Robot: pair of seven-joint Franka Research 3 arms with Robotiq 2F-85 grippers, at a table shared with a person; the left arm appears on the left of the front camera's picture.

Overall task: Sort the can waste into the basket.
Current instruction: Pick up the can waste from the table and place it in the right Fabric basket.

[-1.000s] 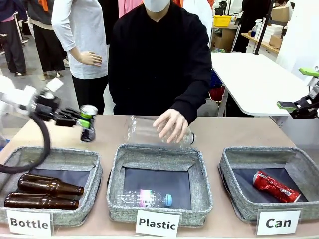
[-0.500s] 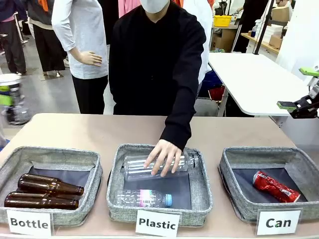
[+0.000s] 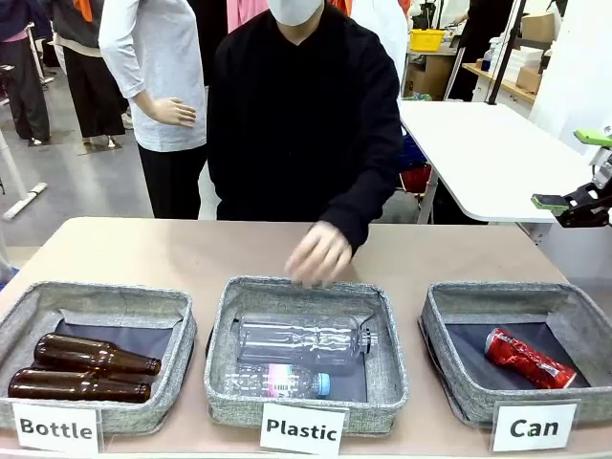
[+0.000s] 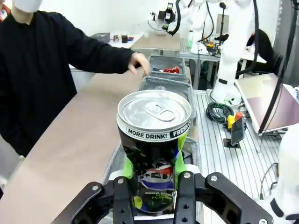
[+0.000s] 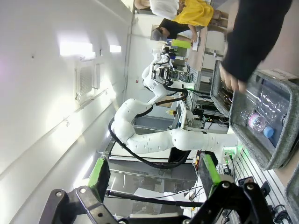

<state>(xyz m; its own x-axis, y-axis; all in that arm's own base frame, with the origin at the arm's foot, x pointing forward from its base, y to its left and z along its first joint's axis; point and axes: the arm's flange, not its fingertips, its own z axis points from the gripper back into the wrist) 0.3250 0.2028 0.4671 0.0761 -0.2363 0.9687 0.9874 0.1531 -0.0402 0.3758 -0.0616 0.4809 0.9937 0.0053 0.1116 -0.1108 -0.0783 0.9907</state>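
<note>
Left gripper (image 4: 154, 198): clamped on upright black can (image 4: 154, 149), green pads against its sides.
Right gripper (image 5: 154, 179): jaws apart, holding nothing. Crushed red can (image 3: 529, 359) lies inside the "Can" basket (image 3: 440, 316).

Smooth white arm (image 5: 154, 140) segments with black cabling end in black grippers with green pads (image 5: 210, 173); the person (image 3: 306, 115) wears a black long-sleeved top.
</note>
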